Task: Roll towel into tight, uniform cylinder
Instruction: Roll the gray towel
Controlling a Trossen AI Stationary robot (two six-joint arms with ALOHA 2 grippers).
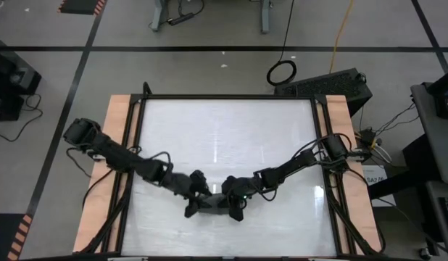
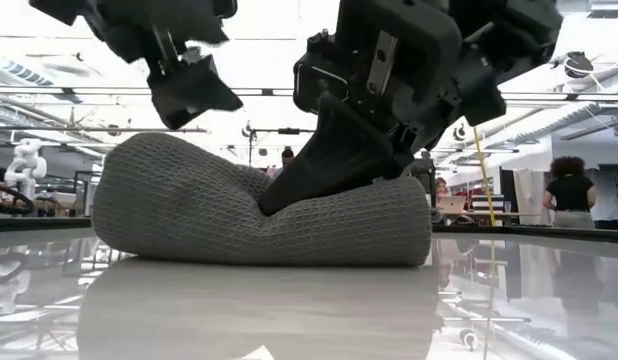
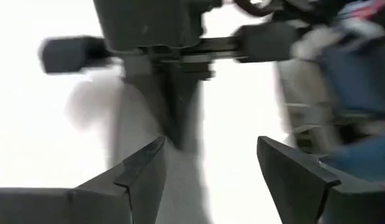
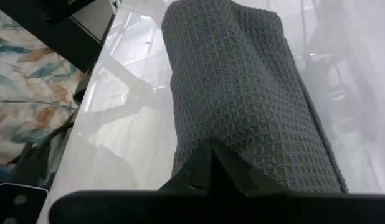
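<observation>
Two grippers meet at the near-centre of the table (image 1: 282, 130). Right gripper (image 2: 289, 195) is shut, fingers together, tips pressed down into the middle of the towel (image 2: 189, 215), denting it. Left gripper (image 3: 208, 171) is spread wide w/ nothing between its fingers (image 3: 139, 171); low view shows it above the towel's thicker end, apart from the cloth.

Towel is rolled into a fat waffle-weave cylinder lying on its side on the glossy white top, thicker at one end, sagging where the right gripper presses. From overhead it sits toward the near edge, roughly mid-width; lots of bare tabletop beyond it and to both sides, less room toward the near rim.

Overhead, both grippers cover most of the roll, so its ends are hard to make out. Left wrist view is blurred: the left gripper's fingertips, the right arm's dark body and a pale grey streak of cloth show. A person (image 2: 569, 195) stands far off in the room behind.
</observation>
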